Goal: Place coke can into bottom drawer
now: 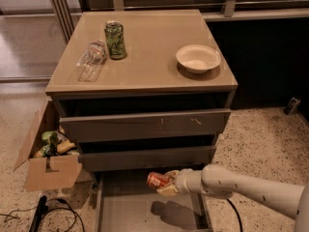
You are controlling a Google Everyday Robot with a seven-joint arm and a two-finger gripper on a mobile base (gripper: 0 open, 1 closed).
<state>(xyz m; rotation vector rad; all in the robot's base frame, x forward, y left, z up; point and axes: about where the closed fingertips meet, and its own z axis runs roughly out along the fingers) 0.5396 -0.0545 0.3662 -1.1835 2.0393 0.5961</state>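
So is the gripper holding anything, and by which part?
Yes, the gripper holds the coke can, lying sideways, by its arm-side end above the bottom drawer.

Cabinet top (145,71): smooth beige laminate with a soft sheen.
Upper drawer fronts (145,124): flat matt grey, a few scuffs.
Bottom drawer (135,211): matt grey floor, looks smooth.
Coke can (155,179): glossy red-orange metal.
Gripper (165,183), lower centre of frame over the bottom drawer: pale yellowish matt fingers clamped on the coke can.
Arm (251,190): smooth off-white plastic shell.
Green can (115,40): shiny printed metal.
Bottle (91,59): clear plastic, glinting.
Bowl (198,58): off-white, matt.
Box (48,170), lower left: brown matt cardboard.
Floor (260,144): speckled stone-like finish.
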